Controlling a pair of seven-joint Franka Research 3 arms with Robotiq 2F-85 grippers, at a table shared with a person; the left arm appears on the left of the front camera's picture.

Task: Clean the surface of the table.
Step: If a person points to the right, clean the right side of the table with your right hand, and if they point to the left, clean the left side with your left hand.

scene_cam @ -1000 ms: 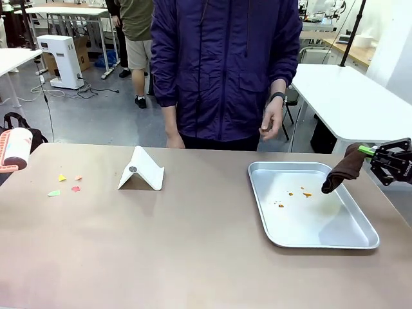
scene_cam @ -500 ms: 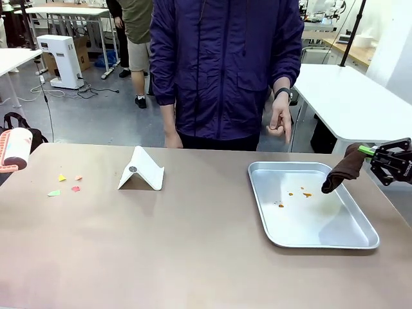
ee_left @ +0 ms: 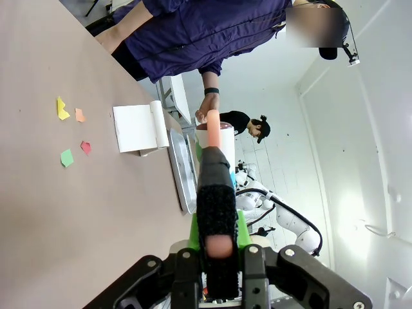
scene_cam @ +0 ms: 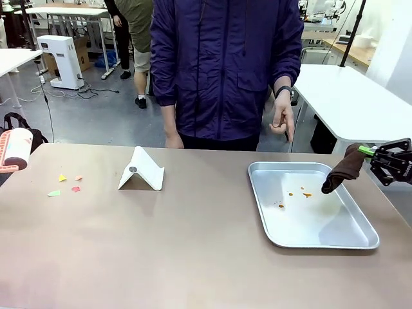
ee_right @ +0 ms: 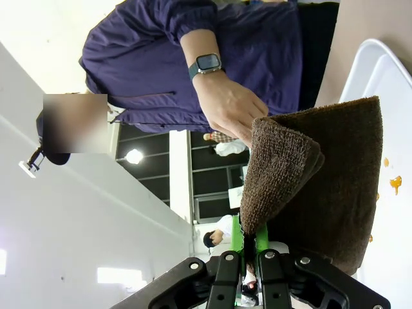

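- The large table with the smooth brownish-tan top (scene_cam: 193, 257) spreads across the front view, and the shallow silver metal tray (scene_cam: 322, 225) sits on its right part.
- The right gripper (scene_cam: 364, 152) is clenched on a folded dark brown terry cloth (scene_cam: 344, 168). The cloth hangs over the tray's far right corner, above the metal and apparently not touching it.
- Small orange-brown spots of a sauce-like spill lie inside the tray, just left of the cloth's hanging end.
- Well to the left of the tray, the left gripper (ee_left: 217, 254) is clamped on the black handle of a white-and-salmon lint roller (ee_left: 212, 187), held above the tabletop.
- Yellow, green and pink paper scraps (scene_cam: 64, 183) lie on the table far left of the tray, past a white folded card stand (scene_cam: 141, 170) that sits between them.
- The person's hand (scene_cam: 282, 122) hovers beyond the tray's far edge, fingers pointing down.
- Judgement: both tools are in hand but neither touches a surface, so wiping has yet to start.
- The next move probably calls for lowering the roller flat onto the scraps and rolling over them, or for pressing the cloth down and sweeping it across the top.
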